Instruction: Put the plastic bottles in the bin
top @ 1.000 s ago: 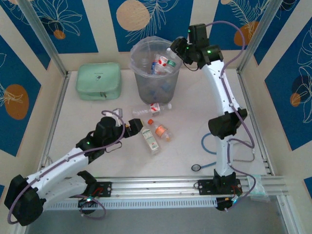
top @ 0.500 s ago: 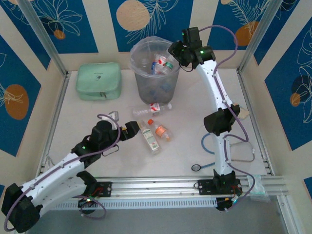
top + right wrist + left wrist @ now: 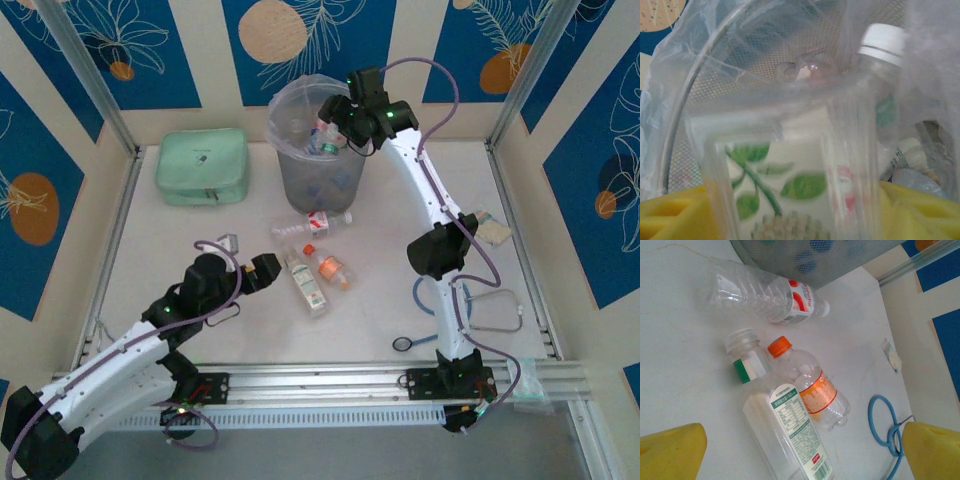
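While the bin (image 3: 300, 185) sits below the right claw (image 3: 332, 128), a bottle (image 3: 790, 200) stands between its fingers (image 3: 670, 212), grip or release unclear; the drop probably needs wider jaws. The left claw (image 3: 801, 452) gapes, three bottles (image 3: 810, 387) just ahead.

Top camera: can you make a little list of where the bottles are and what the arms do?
bin: bottles inside
on table: red-label bottle, orange-cap bottle, green-label bottle, all lying down
right gripper: over the bin, leaf-label bottle between its fingers
left gripper: open, next to green-label bottle
mint case: left of bin
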Tool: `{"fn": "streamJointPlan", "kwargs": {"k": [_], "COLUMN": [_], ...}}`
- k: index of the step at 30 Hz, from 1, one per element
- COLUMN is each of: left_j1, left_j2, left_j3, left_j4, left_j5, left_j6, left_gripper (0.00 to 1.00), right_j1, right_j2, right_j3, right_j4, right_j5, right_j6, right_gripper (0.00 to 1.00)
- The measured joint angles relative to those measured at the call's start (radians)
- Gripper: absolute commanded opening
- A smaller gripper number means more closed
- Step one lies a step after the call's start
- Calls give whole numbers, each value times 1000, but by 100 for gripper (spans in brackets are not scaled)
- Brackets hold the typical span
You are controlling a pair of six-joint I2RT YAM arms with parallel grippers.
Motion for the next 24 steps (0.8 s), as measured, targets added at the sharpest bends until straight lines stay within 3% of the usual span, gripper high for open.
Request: {"fn": "streamJointPlan", "kwargs": {"k": [5,15,17,22,24], "left_j1": [0,0,0,0,0], "left_j2": [-2,3,11,29,32], "left_j3": [-3,-3,-3,-3,-3], "left_j4": [-4,-32,-34,-43,-45], "left_j5": [-5,-24,-27,-27,-27], "left_j6": [-2,1,1,2,3], "left_gripper": [99,99,99,99,99], "right_j1": [3,44,58,87,95], "right_j2": [-34,-166,-192,-211,-211], "right_j3": [-13,-37,-48,-62,-83], "right_j4": [0,-15,-13,-15,-18], "right_j5": [11,124,166,227,231], "right_j6": [-10,-100,-132,-233,-283], "right_gripper": [97,97,91,57,49]}}
